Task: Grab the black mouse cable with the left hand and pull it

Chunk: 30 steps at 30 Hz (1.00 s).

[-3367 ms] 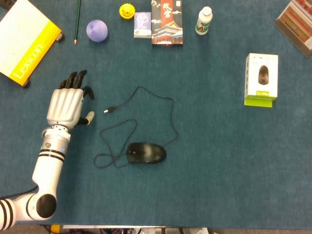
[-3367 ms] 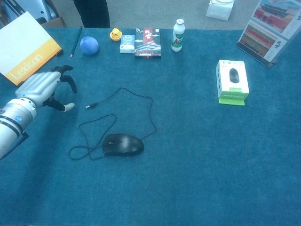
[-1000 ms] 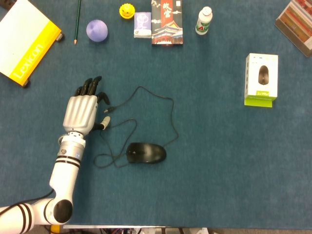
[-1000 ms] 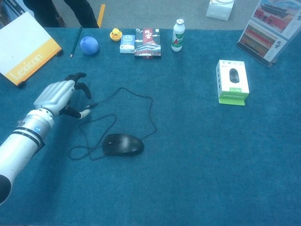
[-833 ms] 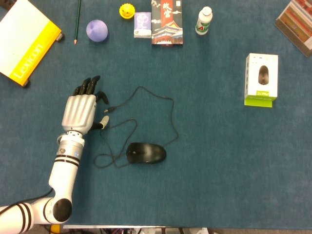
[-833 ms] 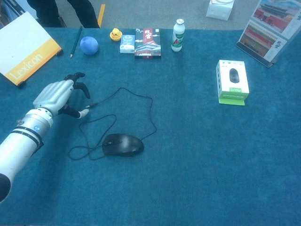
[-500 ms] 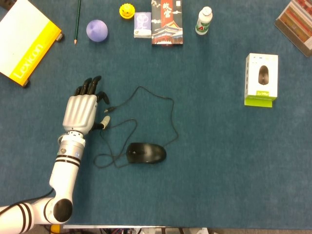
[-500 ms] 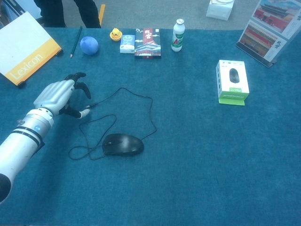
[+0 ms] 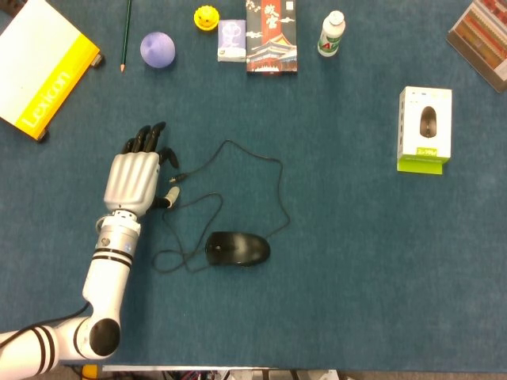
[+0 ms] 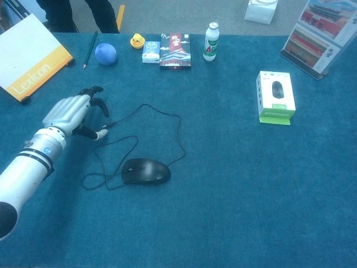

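Note:
A black mouse (image 9: 238,248) (image 10: 145,171) lies on the blue table. Its thin black cable (image 9: 279,190) (image 10: 179,134) loops up and around, and the plug end (image 9: 177,178) (image 10: 108,125) lies to the left. My left hand (image 9: 135,174) (image 10: 71,114) rests just left of the plug end, palm down, fingers spread, with the thumb tip close beside the cable. It holds nothing. The right hand is out of both views.
A white and yellow book (image 9: 40,71) lies at far left. A pencil (image 9: 125,36), a purple ball (image 9: 158,49), a yellow toy (image 9: 206,17), small boxes (image 9: 272,36) and a bottle (image 9: 332,33) line the back. A boxed mouse (image 9: 425,128) stands at right.
Over the sequence my left hand moved right, from well left of the cable to just beside its plug end. In the last half second it barely shifted.

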Available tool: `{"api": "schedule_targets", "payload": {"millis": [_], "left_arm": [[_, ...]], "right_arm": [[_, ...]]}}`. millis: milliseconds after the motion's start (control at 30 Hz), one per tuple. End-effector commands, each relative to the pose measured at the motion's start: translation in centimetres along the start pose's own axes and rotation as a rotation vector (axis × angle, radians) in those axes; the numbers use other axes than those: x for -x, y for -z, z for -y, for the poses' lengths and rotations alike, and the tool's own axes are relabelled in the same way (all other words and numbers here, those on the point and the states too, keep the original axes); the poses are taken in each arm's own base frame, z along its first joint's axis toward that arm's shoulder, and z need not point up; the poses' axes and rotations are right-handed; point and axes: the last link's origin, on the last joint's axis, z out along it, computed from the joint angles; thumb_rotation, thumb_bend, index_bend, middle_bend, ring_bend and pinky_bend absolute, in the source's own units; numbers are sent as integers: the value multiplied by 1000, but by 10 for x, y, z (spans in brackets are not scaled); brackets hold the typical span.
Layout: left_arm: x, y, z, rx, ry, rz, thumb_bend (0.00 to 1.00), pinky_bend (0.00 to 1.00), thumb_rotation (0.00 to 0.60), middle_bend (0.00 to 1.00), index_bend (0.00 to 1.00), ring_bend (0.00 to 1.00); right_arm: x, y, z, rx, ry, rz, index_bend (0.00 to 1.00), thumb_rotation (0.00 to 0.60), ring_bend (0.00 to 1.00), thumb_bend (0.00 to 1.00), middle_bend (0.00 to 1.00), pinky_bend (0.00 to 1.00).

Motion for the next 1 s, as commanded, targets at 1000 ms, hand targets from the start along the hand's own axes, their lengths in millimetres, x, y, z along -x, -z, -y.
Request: {"api": "schedule_targets", "payload": {"millis": [1000], "left_arm": [[3,-7,5,-36,13,-11,268,141,600,45,501,21]], "right_arm": [[-3,4,4,-18,-15,-23,341,600,176,198,263,297]]}}
